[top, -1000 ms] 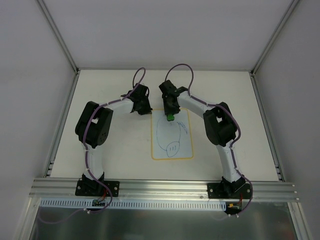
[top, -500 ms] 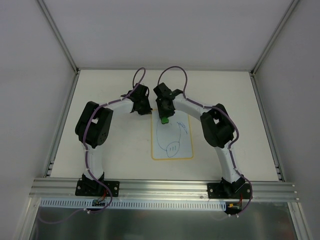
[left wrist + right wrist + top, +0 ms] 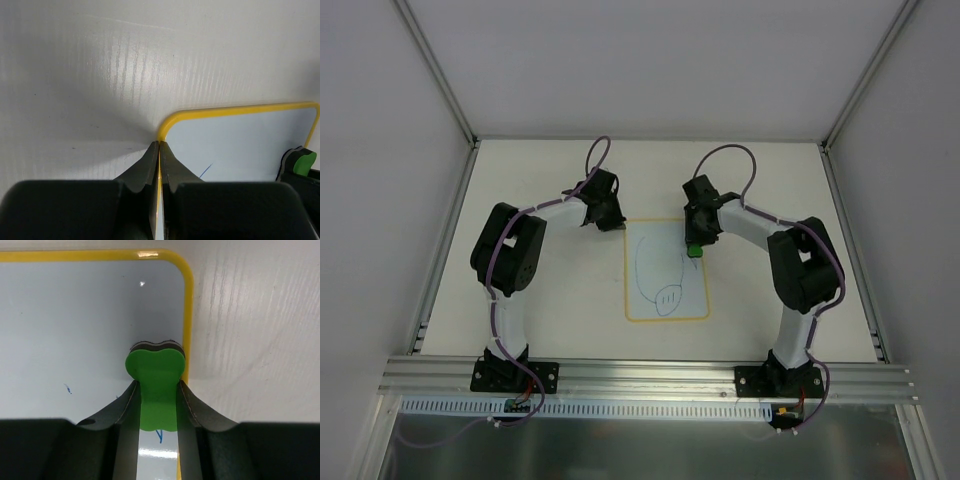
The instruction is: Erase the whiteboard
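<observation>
With right end effector [image 3: 156,386], grips green eraser [image 3: 155,371], pressed at far right corner of whiteboard [image 3: 691,295] lying flat on table [image 3: 550,320]. With left end effector [image 3: 159,146], closed tight, touches far left corner. Seems partly done: wiped near eraser; yet to clear blue curve [image 3: 638,262] and loop [image 3: 668,298] nearer.

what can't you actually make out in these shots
- Top view: whiteboard far left corner, under the left end effector; blue marks too small to read.
- Left wrist view: whiteboard's near part, behind the end effector's body.
- Right wrist view: green eraser near end, inside the right end effector; board contact unclear.
</observation>
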You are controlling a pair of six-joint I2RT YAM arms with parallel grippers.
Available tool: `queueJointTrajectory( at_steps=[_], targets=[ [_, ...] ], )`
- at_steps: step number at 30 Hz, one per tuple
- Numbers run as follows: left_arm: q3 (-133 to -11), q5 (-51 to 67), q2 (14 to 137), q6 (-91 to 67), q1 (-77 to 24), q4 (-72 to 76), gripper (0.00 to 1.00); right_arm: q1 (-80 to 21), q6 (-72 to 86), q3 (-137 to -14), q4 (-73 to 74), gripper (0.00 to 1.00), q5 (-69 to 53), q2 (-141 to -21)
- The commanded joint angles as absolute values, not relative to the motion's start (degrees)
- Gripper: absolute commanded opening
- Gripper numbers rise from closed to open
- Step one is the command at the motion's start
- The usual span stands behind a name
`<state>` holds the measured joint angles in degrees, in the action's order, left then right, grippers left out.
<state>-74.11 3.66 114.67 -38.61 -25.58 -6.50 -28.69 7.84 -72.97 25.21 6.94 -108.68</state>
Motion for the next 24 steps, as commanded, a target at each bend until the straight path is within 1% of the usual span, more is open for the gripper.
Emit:
queueJointTrajectory(
  at_steps=[1,3,9,13,18,22,24],
  targets=[
    [-72.4,3.8,116.3,-38.7,-26.3,-11.4,0.0,-31.1,5.6,-68.8,28.1,0.0,6.7,-109.6],
    [-72.8,3.9,116.4,-38.7,-26.3,-11.4,0.0,-33.0,4.8,-69.9,28.1,0.0,5.7,-110.5],
    [-72.8,4.0,116.1,-38.9,-26.2,-11.4,0.0,-40.2,1.7,-76.5,28.1,0.0,-3.3,-115.7],
    [-72.8,4.0,116.0,-39.2,-26.3,-11.5,0.0,-43.0,0.5,-78.3,28.3,0.0,-4.6,-117.4],
    [-72.8,3.8,116.1,-39.4,-26.2,-11.5,0.0,-39.5,3.5,-76.0,28.3,0.0,-0.5,-115.9],
    [-72.8,3.5,116.0,-39.4,-26.1,-11.5,0.0,-33.7,4.7,-70.0,28.1,0.0,5.5,-112.1],
    [-72.8,3.7,115.9,-39.4,-26.0,-11.4,0.0,-31.9,4.8,-67.9,28.0,0.0,5.7,-110.7]
  ],
)
